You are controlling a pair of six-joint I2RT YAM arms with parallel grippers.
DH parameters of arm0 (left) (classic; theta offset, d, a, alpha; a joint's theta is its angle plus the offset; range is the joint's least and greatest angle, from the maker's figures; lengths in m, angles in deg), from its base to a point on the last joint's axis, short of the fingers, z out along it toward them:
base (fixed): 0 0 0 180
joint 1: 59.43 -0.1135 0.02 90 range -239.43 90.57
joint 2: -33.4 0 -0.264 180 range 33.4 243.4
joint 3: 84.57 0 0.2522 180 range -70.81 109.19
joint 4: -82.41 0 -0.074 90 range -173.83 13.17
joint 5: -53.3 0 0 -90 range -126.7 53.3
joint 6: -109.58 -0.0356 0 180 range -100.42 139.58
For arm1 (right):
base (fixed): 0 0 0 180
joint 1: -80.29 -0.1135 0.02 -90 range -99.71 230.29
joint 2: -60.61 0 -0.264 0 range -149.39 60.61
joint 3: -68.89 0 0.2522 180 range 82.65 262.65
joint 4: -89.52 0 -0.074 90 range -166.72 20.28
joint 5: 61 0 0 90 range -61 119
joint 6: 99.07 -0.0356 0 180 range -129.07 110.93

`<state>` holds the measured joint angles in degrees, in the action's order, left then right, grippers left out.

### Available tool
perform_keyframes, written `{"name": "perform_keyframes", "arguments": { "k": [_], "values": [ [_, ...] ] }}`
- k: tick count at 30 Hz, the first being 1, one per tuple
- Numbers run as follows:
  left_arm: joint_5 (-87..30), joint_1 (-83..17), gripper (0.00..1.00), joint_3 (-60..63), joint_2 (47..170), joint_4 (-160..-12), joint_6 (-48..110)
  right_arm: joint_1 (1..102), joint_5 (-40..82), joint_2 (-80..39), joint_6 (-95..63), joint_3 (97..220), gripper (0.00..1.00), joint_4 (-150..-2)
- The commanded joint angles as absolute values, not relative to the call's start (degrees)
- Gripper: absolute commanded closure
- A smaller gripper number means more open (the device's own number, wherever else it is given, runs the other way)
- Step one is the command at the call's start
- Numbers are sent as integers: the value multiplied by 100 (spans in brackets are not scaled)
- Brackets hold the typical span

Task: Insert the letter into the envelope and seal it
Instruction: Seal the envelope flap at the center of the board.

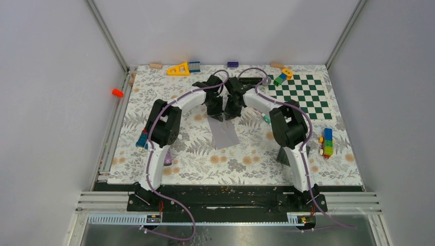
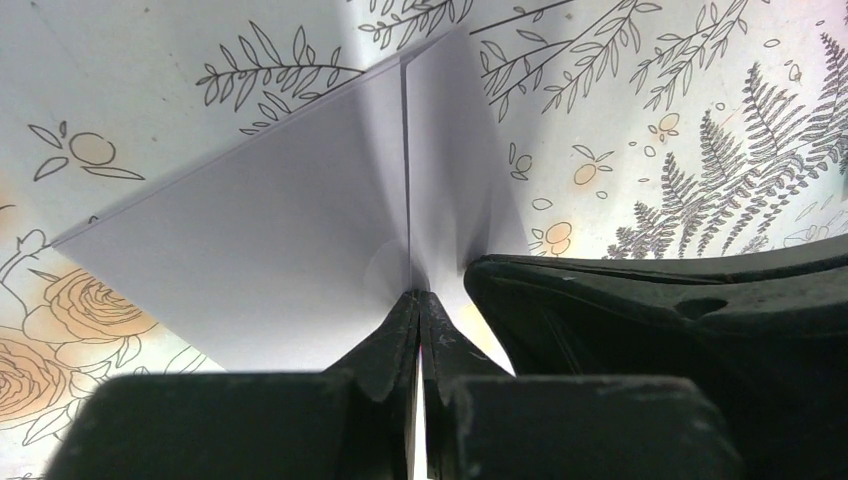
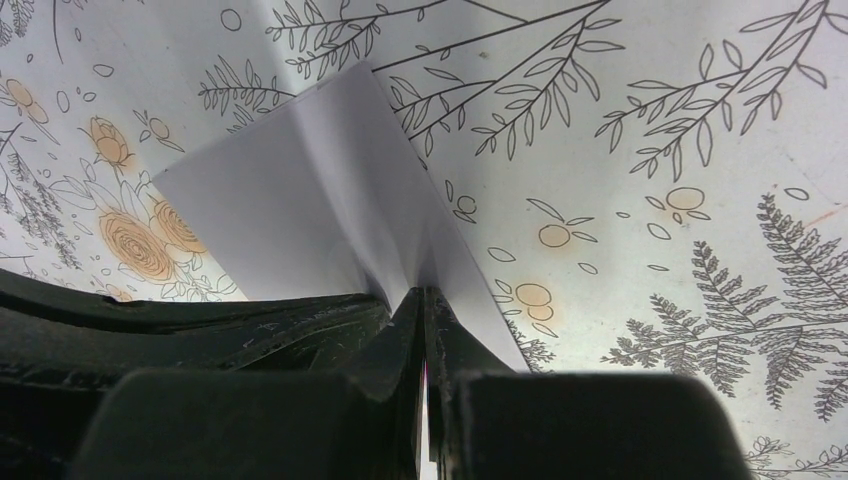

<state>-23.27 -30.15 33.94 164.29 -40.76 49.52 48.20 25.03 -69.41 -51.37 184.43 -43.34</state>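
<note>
The envelope (image 1: 224,135), a flat light grey sheet, lies on the floral mat at the centre, its far end raised to both grippers. My left gripper (image 1: 216,116) is shut on that far edge, and the paper puckers into a ridge at the closed fingertips (image 2: 417,296). My right gripper (image 1: 232,114) sits right beside it, shut on the same edge (image 3: 421,292). Each wrist view shows the envelope (image 2: 270,240) (image 3: 290,200) fanning out from the pinch, with the other gripper's black body alongside. The tan letter is not in view.
A green-and-white checkerboard (image 1: 302,95) lies at the back right. Toy blocks line the back edge: a yellow triangle (image 1: 178,69), a blue brick (image 1: 194,65), a purple brick (image 1: 233,64). A coloured brick stack (image 1: 327,142) stands at the right, an orange cylinder (image 1: 117,93) off the mat at the left.
</note>
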Motion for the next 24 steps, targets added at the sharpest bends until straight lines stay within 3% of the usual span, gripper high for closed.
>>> {"name": "perform_keyframes", "arguments": {
  "k": [1,9,24],
  "values": [
    [-2203,-3057,100,3166,16474,-5137,5329,4525,2173,-6915,-5069,18293,100,-4050],
    [-2317,-3095,100,2894,16419,-5236,5341,4602,1862,-6610,-4872,17858,100,-4452],
    [-2010,-3070,100,2429,16063,-5409,5265,4795,1450,-5213,-2748,16461,100,-5287]
  ]
}}
